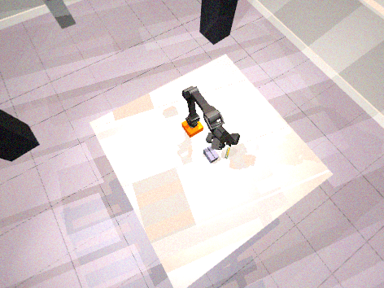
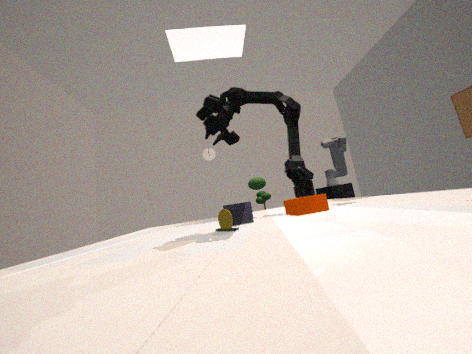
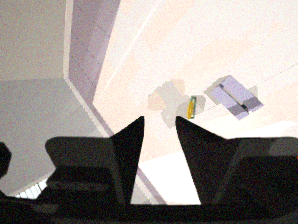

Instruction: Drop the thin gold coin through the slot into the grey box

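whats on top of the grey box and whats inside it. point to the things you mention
Nothing rests on the grey box [image 1: 208,154] [image 2: 243,213] [image 3: 231,91]; its lid shows only the dark narrow slot [image 3: 234,98]. The inside is hidden by the lid and walls, so its contents cannot be told.
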